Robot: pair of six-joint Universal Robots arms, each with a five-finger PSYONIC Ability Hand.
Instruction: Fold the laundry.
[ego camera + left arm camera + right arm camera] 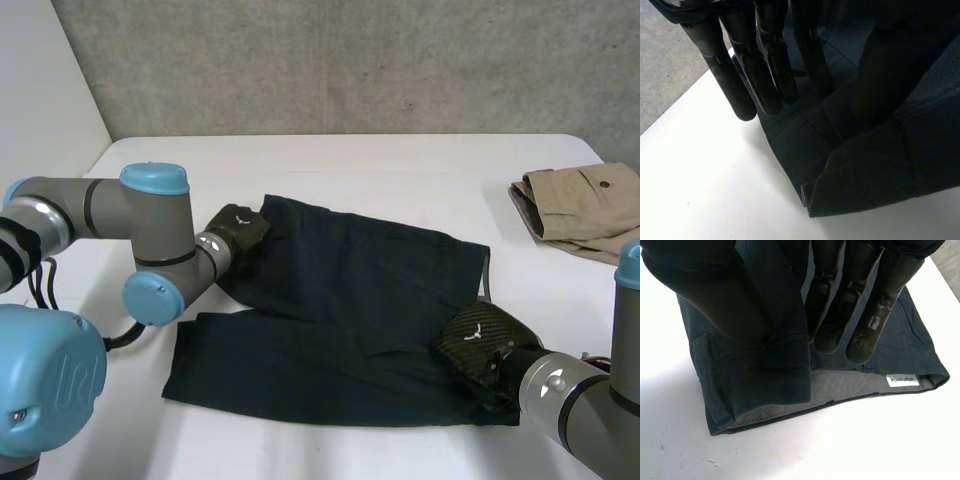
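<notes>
At the left of the white table (400, 165), the left hand (238, 225) sits on the upper-left leg hem of the dark navy shorts (350, 300), its straight fingers (765, 75) spread open over the cloth. The shorts lie spread across the middle of the frame. At lower right, the right hand (480, 340) pinches the waistband between thumb and fingers (840, 315). Folded khaki shorts (585, 205) lie at far right.

Pretty clearly a robotics lab or test room rather than anyone's home: a bare concrete wall (350, 60) at the back, a plain white table (400, 165), grey robot arms (110, 205) with light-blue caps working at it, and just dark shorts (340, 300) and a beige garment (585, 205) laid out on top.
</notes>
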